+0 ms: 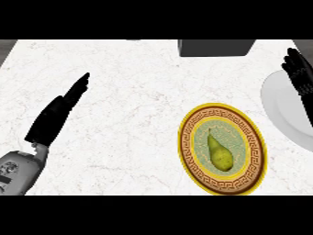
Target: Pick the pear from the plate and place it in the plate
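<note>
— Nearest, what's there?
— Left hand (56, 114), fingers straight, resting. Pear (219, 152) lies on the patterned plate (189, 137).
— Approach?
— Right hand (306, 85), released, hangs over the white plate (281, 110); I'd bring it left, grasp the pear's wide end.

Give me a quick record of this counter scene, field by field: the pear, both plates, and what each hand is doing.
pear: lying on the patterned plate, not held
patterned plate: yellow rim, near the counter's middle
white plate: at the right edge, partly behind the right hand
right hand: open, fingers straight, over the white plate
left hand: open, fingers straight, at the left
counter: white marble top
</note>
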`<action>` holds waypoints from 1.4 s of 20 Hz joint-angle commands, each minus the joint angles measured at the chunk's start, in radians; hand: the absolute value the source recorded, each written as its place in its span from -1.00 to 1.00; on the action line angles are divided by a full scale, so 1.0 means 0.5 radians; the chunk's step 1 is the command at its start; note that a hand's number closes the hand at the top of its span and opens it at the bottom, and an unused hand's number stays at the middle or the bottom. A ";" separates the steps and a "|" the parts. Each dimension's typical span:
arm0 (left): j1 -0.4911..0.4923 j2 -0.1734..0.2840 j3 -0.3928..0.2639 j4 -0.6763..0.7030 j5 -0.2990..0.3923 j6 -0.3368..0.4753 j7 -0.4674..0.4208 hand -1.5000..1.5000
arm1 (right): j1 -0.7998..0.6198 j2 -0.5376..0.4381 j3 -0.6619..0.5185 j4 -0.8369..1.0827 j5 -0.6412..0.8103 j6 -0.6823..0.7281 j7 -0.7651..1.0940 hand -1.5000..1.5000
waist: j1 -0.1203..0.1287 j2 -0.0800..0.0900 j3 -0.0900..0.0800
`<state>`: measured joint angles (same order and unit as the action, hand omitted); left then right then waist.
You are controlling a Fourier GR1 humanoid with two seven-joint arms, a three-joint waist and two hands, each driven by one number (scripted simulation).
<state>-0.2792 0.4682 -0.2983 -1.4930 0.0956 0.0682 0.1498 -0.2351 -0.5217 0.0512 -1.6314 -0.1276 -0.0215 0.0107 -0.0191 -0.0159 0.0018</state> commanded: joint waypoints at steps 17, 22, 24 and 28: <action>0.384 -0.170 0.414 0.368 0.226 0.015 -0.552 0.00 | 0.208 0.907 1.043 0.273 1.241 -1.122 0.689 -1.00 | 0.027 0.028 -0.006; 0.458 -0.235 0.394 0.297 0.151 0.027 -0.574 0.00 | 0.213 0.727 0.972 -0.083 1.551 -0.971 1.155 -1.00 | 0.028 0.026 -0.005; 0.547 -0.268 0.374 0.335 0.121 0.036 -0.685 0.00 | 0.193 0.641 0.952 -0.075 1.632 -0.841 1.279 -1.00 | 0.031 0.026 -0.006; 0.485 -0.176 0.476 0.346 0.221 -0.061 -0.651 0.00 | 0.075 0.445 0.946 -0.335 1.628 -0.295 1.763 -1.00 | 0.022 0.020 -0.010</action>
<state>-0.0446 0.3536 -0.0959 -1.3344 0.1838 0.0731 -0.1491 -0.1683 -0.2278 0.5232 -1.7019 0.6562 -0.3423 0.7211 -0.0057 -0.0039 -0.0020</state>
